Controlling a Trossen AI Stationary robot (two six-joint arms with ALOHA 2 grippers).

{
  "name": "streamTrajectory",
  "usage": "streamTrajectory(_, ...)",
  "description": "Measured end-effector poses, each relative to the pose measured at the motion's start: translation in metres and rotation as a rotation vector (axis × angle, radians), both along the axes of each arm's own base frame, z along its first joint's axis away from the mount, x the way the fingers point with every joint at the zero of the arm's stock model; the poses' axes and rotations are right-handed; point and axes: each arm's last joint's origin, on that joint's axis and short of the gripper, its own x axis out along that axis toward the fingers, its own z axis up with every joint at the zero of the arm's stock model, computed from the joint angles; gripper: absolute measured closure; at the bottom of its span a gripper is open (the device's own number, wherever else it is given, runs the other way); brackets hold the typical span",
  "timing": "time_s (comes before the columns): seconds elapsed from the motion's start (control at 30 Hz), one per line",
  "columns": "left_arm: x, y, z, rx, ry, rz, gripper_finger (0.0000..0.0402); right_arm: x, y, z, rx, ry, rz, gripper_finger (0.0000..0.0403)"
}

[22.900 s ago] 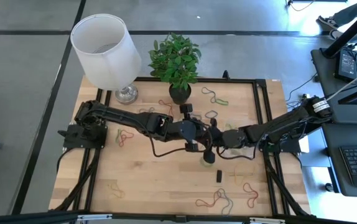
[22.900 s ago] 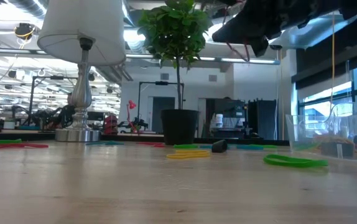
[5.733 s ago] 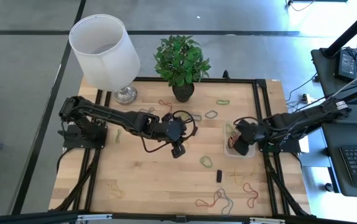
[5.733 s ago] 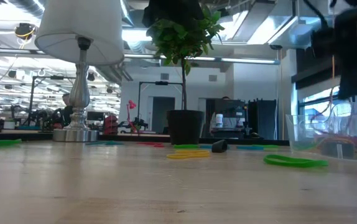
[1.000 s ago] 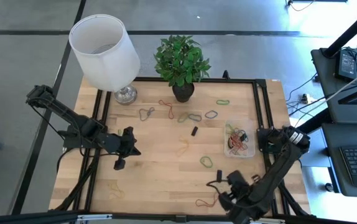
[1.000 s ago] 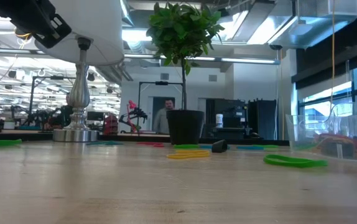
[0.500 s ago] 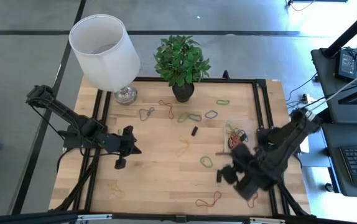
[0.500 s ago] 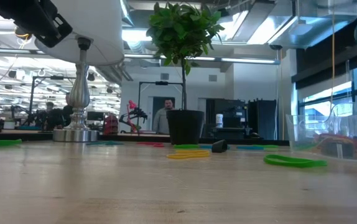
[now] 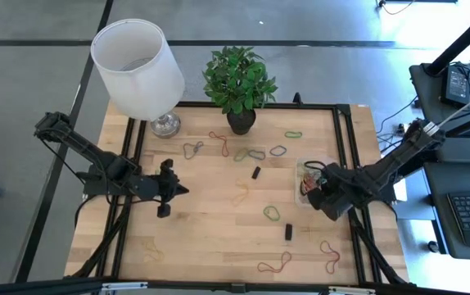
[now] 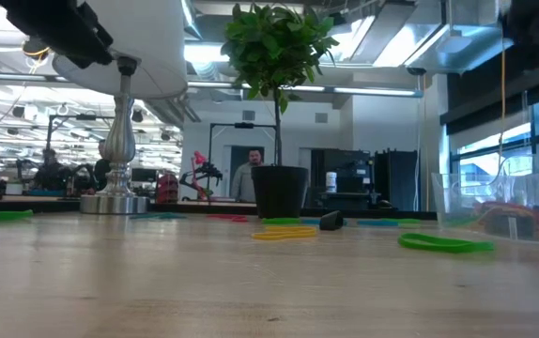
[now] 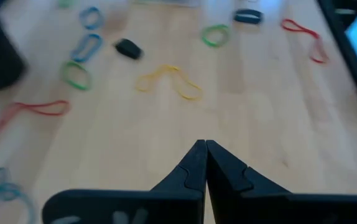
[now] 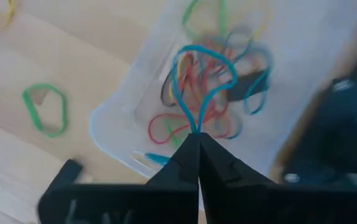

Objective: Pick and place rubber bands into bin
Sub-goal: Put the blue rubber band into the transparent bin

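Right gripper (image 12: pixel 198 138) pinches a blue rubber band (image 12: pixel 202 74) above the clear bin (image 9: pixel 303 185), already holding several bands; many still litter the table. Left gripper (image 11: pixel 205 149), pressed together, waits at the left.

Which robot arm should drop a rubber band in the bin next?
The right one. Its gripper is shut on a blue rubber band and hangs right above the clear bin. The left gripper is shut with nothing in it, far away on the table's other side.
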Motion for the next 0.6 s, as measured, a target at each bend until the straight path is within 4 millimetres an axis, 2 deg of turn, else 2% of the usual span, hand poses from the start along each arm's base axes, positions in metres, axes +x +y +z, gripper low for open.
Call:
streamTrajectory(0.13, 0.002, 0.004, 0.000, 0.040, -0.008, 0.026, 0.0398, -0.004, -0.005, -0.036, 0.098, 0.033, -0.020, 0.0400)
streamTrajectory(0.23, 0.004, 0.009, 0.000, 0.031, -0.003, 0.047, 0.0398, -0.009, -0.008, -0.052, 0.124, 0.097, -0.031, 0.0394)
streamTrajectory(0.33, 0.007, 0.015, 0.000, 0.020, 0.002, 0.074, 0.0398, -0.011, -0.010, -0.054, 0.119, 0.123, -0.037, 0.0386)
streamTrajectory(0.6, 0.012, 0.030, 0.000, -0.022, 0.021, 0.117, 0.0398, -0.011, -0.011, -0.041, 0.099, 0.150, -0.031, 0.0342)
